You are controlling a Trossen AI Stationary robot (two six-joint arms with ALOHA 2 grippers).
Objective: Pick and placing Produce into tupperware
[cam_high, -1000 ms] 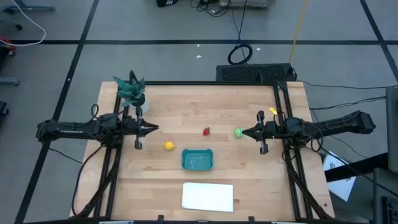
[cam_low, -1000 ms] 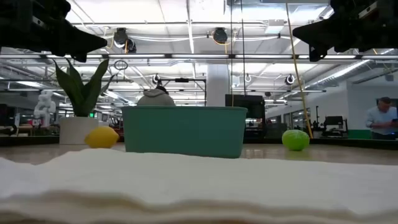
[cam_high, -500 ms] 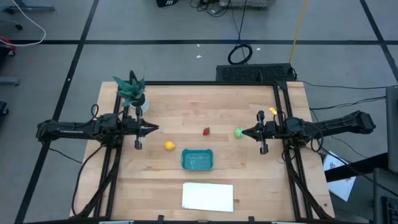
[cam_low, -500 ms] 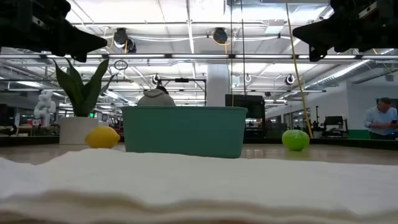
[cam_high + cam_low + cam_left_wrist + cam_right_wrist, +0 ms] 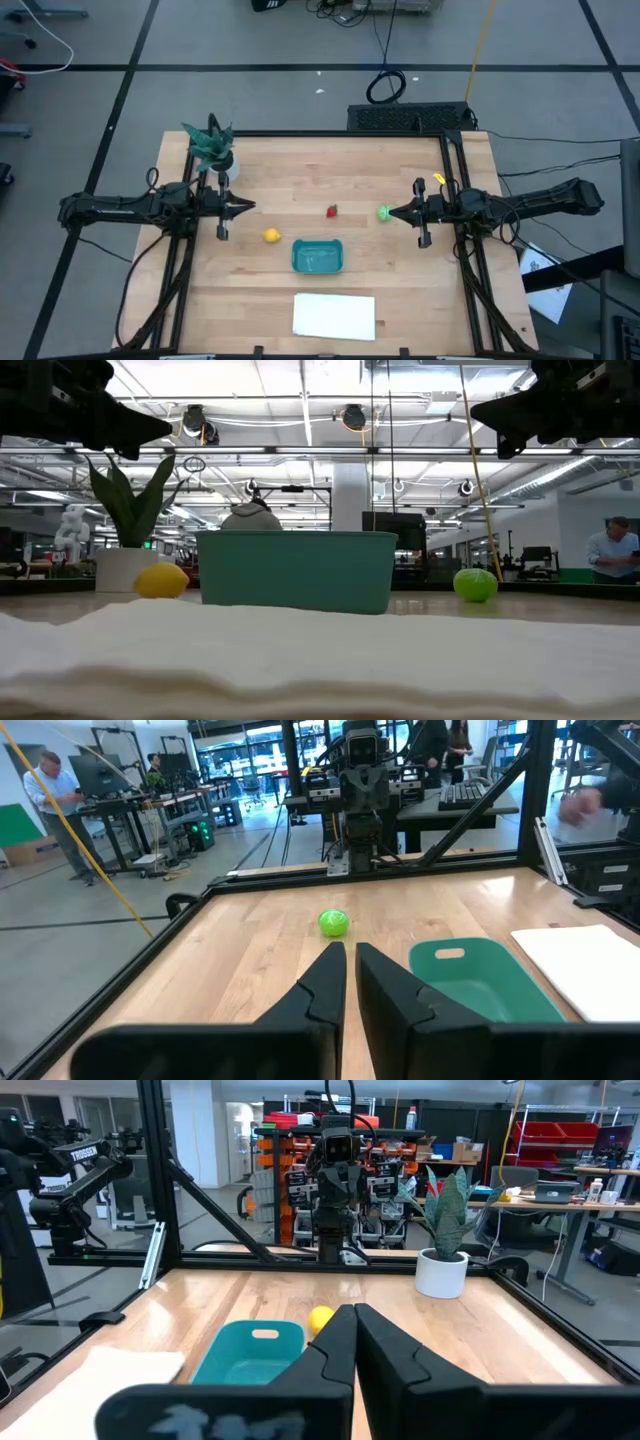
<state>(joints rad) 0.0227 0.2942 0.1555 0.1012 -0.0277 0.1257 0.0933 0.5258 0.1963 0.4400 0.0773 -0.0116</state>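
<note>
The yellow lemon point(image 5: 271, 235) lies on the wood left of the teal tupperware point(image 5: 317, 256). The red strawberry point(image 5: 332, 211) rests near the table's middle, hidden in both wrist views. The green fruit point(image 5: 383, 213) sits just in front of my right gripper point(image 5: 391, 213). My left gripper point(image 5: 250, 207) hovers at the table's left side, above and beyond the lemon. Both grippers are raised off the table, point toward each other, and are shut on nothing. The tupperware point(image 5: 480, 978) is empty.
A teal potted plant point(image 5: 212, 148) stands at the far left corner, close behind my left arm. A flat white sheet point(image 5: 334, 316) lies at the near edge, below the tupperware. Dark frame rails point(image 5: 455, 170) border the table's sides. People stand in the room beyond.
</note>
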